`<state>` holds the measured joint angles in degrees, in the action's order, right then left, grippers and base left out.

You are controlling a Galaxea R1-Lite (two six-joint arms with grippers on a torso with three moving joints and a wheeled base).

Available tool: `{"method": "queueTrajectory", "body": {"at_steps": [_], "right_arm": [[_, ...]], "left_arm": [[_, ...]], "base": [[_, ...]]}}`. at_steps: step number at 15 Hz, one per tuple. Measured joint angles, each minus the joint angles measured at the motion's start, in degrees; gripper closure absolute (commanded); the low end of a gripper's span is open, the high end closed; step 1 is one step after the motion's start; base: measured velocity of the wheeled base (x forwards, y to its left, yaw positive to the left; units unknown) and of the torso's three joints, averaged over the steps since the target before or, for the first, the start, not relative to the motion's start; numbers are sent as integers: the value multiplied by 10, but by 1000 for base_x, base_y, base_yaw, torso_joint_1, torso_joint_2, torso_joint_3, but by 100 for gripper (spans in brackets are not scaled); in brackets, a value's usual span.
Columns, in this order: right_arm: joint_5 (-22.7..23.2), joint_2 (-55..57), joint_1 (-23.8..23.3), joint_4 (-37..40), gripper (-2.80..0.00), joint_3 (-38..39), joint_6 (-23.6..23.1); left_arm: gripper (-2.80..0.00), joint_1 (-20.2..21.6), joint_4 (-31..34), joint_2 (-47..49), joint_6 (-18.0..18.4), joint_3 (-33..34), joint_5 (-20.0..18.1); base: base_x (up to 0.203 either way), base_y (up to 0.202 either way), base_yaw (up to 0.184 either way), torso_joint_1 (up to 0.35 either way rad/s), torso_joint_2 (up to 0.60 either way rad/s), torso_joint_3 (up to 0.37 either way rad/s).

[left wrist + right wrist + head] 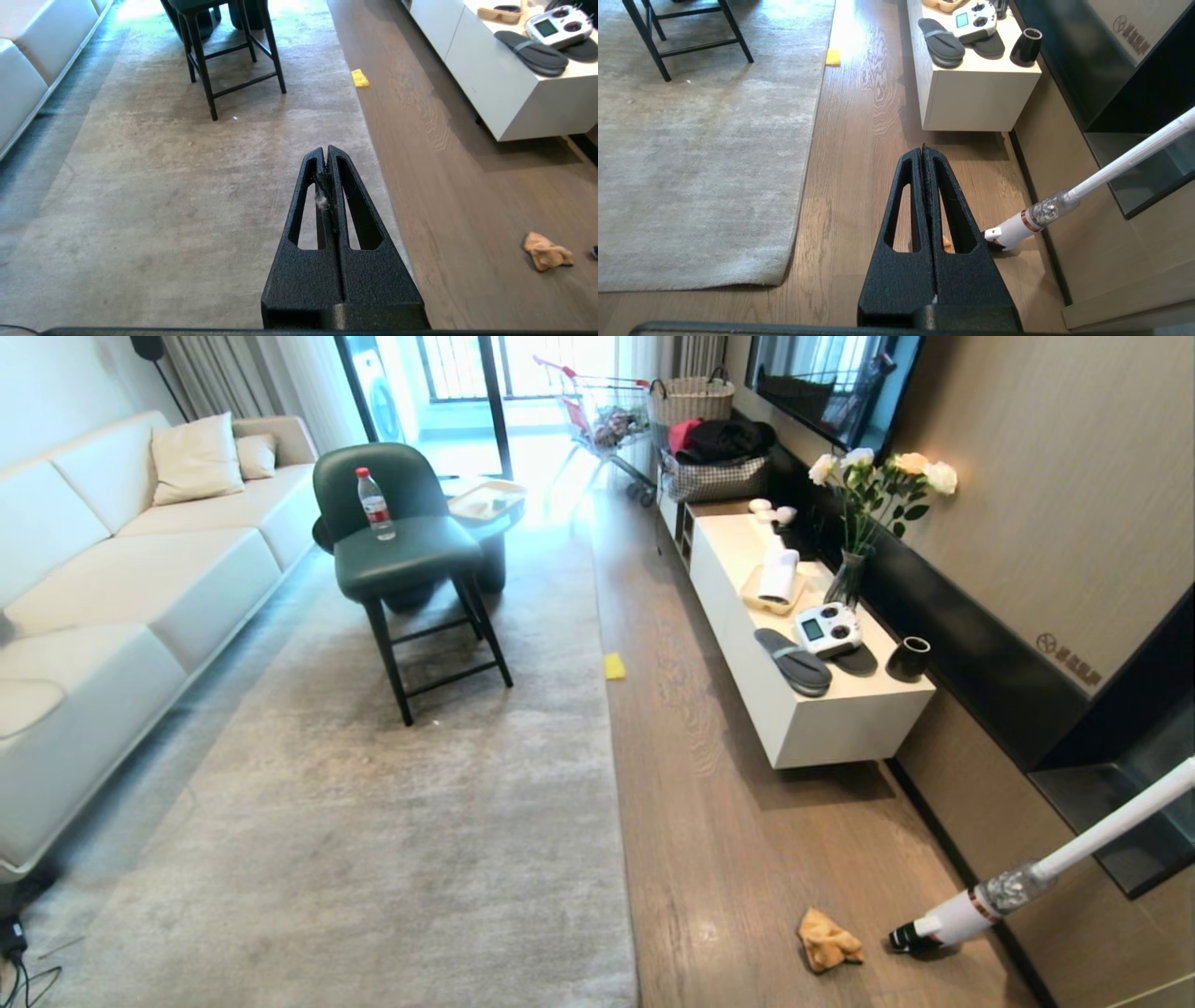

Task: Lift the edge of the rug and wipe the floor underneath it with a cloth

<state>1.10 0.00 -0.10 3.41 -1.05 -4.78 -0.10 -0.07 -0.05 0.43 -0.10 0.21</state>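
Plainly nothing is in hand yet: the left gripper (327, 154) hangs over the rug and the right gripper (923, 151) over the floor (738, 821), both with jaws pressed together and empty. The cloth (828, 941) lies crumpled on the floor, well right of the rug edge (624, 859), near the vacuum head (910, 938). Beyond the rug, a woven basket (691, 399) and shopping trolley (602, 415) hold things I cannot make out.

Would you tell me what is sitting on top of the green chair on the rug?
A plastic water bottle with a red cap and label stands upright on the green chair seat. Nothing else shows on the seat; the floor directly beneath it is partly hidden.
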Motion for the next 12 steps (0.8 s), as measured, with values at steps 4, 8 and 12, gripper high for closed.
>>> {"method": "queueTrajectory", "body": {"at_steps": [4,8,12], "right_arm": [[0,0,0,0,0,0,0],[0,0,0,0,0,0,0],[0,0,0,0,0,0,1]], "left_arm": [[0,0,0,0,0,0,0],[0,0,0,0,0,0,0],[0,0,0,0,0,0,0]], "base": [[0,0,0,204,-491,-285],[0,0,0,151,-358,-205],[0,0,0,143,-332,-185]]}}
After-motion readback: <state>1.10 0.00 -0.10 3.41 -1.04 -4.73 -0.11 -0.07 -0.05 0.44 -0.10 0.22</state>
